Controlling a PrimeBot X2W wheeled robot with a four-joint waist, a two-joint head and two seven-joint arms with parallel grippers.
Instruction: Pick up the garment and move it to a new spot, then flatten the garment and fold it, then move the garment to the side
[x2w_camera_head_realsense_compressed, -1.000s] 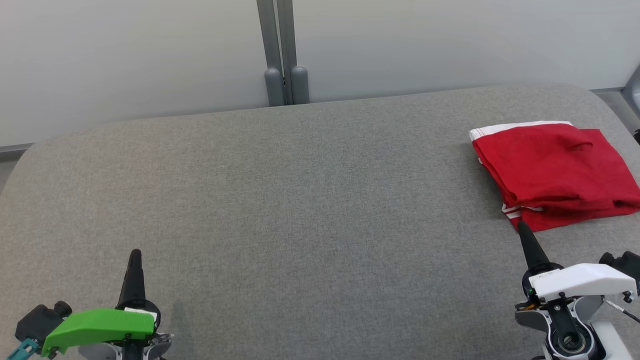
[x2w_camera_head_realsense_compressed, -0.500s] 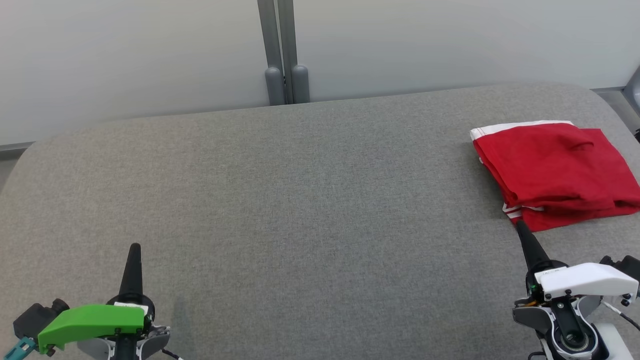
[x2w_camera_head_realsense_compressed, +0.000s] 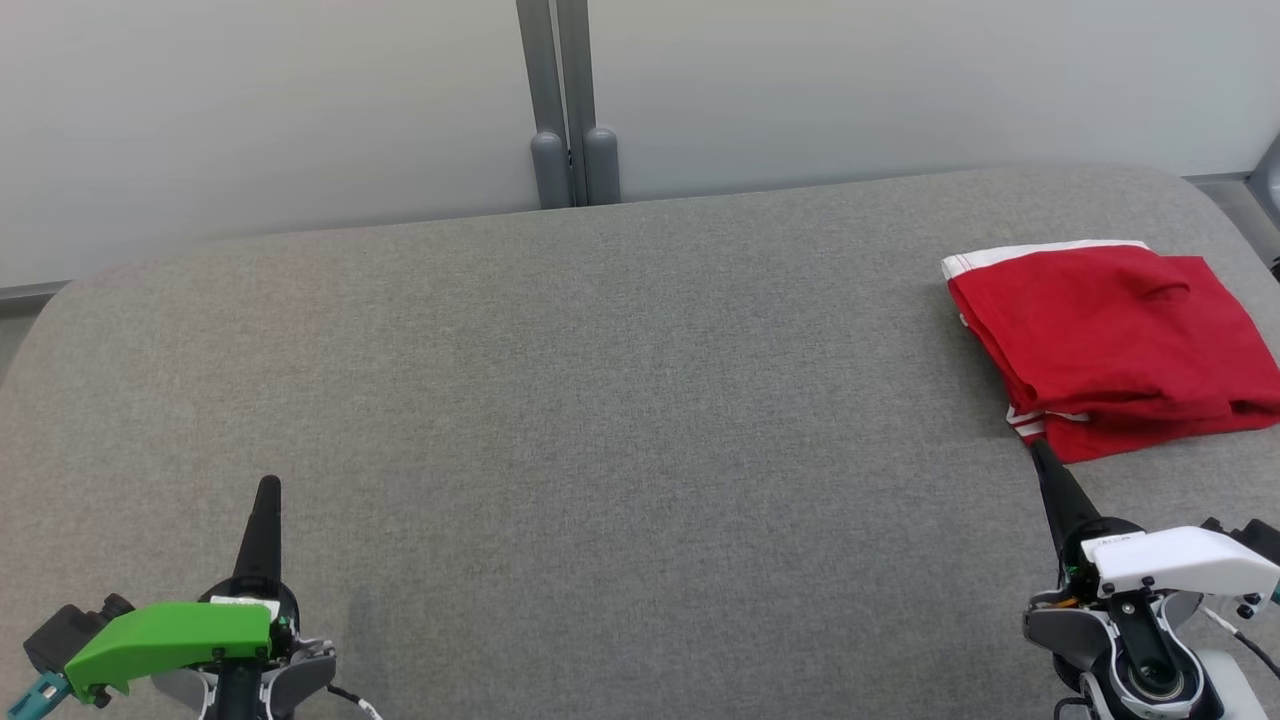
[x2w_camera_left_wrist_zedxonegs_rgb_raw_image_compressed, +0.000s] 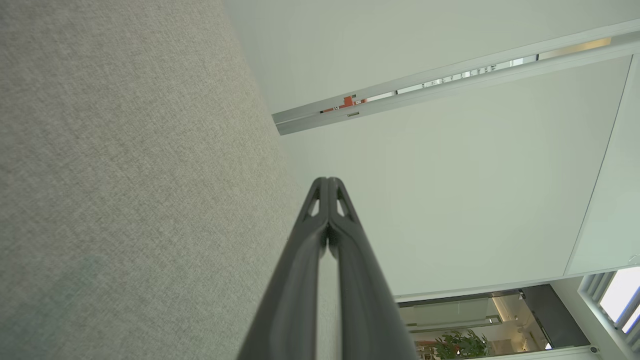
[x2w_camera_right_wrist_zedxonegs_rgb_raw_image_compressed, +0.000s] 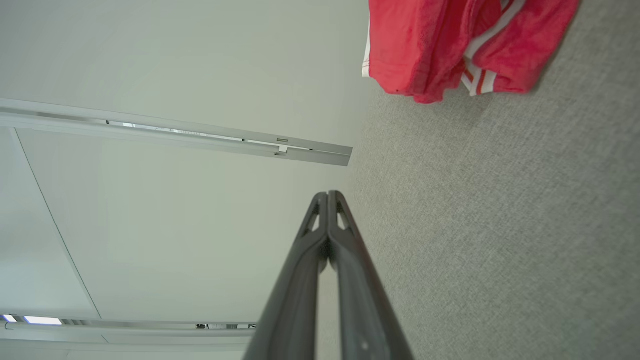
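Left gripper (x2w_camera_head_realsense_compressed: 266, 498): fingers together, empty, parked low over the table's (x2w_camera_head_realsense_compressed: 600, 380) near left.
Right gripper (x2w_camera_head_realsense_compressed: 1043, 462): fingers together, empty, pointing at the garment (x2w_camera_head_realsense_compressed: 1110, 340).
Garment: folded, far right, apparently already set aside.

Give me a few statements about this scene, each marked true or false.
1. The red garment lies folded on the right side of the grey table. True.
2. The right end effector grips the garment. False: it is shut and empty, short of the garment.
3. The left end effector is open. False: it is shut, with nothing held.
4. The garment has white stripes. True.
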